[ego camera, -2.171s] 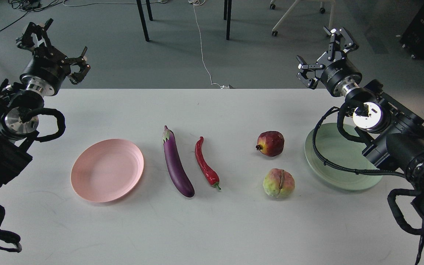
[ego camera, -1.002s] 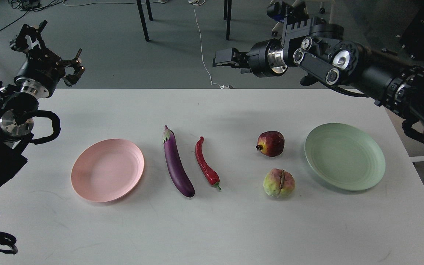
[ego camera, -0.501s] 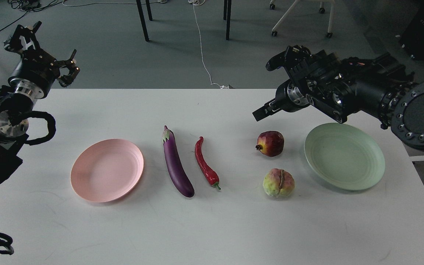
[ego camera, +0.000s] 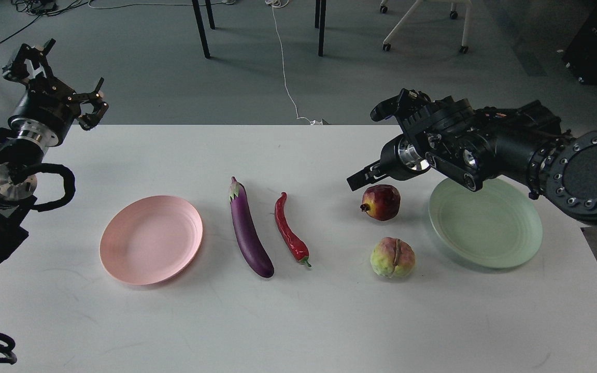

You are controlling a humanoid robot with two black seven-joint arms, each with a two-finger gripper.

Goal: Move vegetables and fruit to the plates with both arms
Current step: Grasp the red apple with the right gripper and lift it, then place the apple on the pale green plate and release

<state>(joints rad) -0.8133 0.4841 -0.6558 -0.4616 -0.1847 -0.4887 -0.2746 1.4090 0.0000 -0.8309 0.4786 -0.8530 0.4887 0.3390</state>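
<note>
A purple eggplant [ego camera: 249,235] and a red chili pepper [ego camera: 289,230] lie side by side at the table's middle. A pale pink plate [ego camera: 151,239] sits empty to their left. A dark red pomegranate [ego camera: 381,202] and a yellow-green bumpy fruit [ego camera: 393,257] lie right of centre, next to an empty mint green plate [ego camera: 485,223]. My right gripper [ego camera: 374,145] is open, with its lower finger just above and left of the pomegranate, not touching it. My left gripper [ego camera: 60,77] is open and empty, raised past the table's far left corner.
The white table [ego camera: 298,321] ends on the right near the green plate. My right arm [ego camera: 537,150] hangs over that plate's far rim. Beyond the far edge are the grey floor, table legs [ego camera: 201,28], a chair base [ego camera: 423,26] and a white cable [ego camera: 285,77].
</note>
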